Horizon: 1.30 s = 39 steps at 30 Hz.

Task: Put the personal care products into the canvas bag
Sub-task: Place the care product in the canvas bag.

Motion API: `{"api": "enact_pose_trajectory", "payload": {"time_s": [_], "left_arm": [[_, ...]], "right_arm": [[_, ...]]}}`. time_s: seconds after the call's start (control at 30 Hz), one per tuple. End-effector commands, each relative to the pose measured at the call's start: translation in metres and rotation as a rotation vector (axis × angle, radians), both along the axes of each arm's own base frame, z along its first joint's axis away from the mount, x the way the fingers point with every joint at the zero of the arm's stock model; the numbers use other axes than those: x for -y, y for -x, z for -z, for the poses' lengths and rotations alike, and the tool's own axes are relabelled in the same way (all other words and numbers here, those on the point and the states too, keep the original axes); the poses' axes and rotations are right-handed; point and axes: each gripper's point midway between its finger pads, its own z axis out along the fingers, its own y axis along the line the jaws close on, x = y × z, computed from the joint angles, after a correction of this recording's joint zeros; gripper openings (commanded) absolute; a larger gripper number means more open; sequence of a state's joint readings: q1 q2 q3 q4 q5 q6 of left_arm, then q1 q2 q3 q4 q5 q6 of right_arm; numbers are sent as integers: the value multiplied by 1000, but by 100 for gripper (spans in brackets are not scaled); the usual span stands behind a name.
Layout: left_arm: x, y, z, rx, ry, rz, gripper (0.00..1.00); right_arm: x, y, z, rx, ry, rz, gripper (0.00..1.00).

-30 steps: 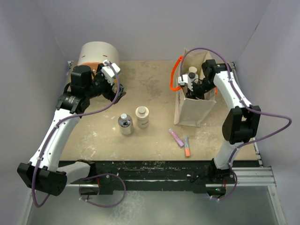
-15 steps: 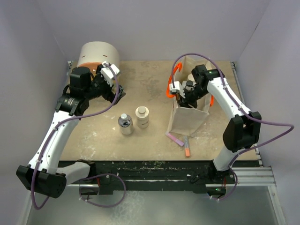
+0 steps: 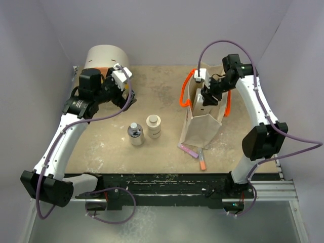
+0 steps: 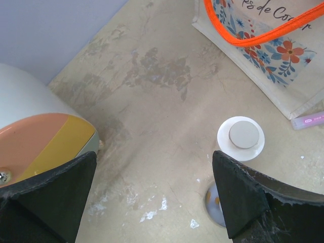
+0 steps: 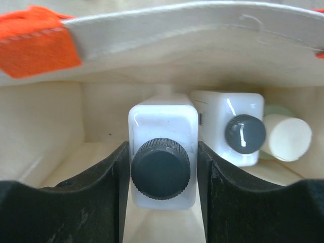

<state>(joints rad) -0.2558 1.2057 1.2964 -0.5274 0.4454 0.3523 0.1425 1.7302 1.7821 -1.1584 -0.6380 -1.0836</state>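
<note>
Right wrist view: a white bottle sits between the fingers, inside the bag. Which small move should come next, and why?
Probably open the right fingers: the held white bottle is already inside the canvas bag, beside a second white bottle and a cream-capped one.

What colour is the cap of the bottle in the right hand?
The cap is black, on a white bottle. The right wrist view shows it best.
</note>
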Motion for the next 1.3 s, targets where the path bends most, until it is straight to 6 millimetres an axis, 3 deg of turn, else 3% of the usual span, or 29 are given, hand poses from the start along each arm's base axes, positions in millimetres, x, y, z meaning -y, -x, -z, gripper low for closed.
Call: {"api": "enact_pose_trajectory", "payload": {"time_s": [0.0, 0.4, 0.87, 1.27], "left_arm": [[6, -6, -28, 72, -4, 39, 99], [13, -10, -29, 55, 12, 61, 99], [17, -9, -33, 51, 22, 71, 99], [15, -6, -35, 50, 15, 72, 99]], "right_arm": [[-7, -22, -18, 115, -29, -70, 0], [-4, -59, 4, 134, 7, -75, 0], [10, -92, 38, 85, 76, -31, 16], [23, -107, 18, 153, 134, 51, 33]]}}
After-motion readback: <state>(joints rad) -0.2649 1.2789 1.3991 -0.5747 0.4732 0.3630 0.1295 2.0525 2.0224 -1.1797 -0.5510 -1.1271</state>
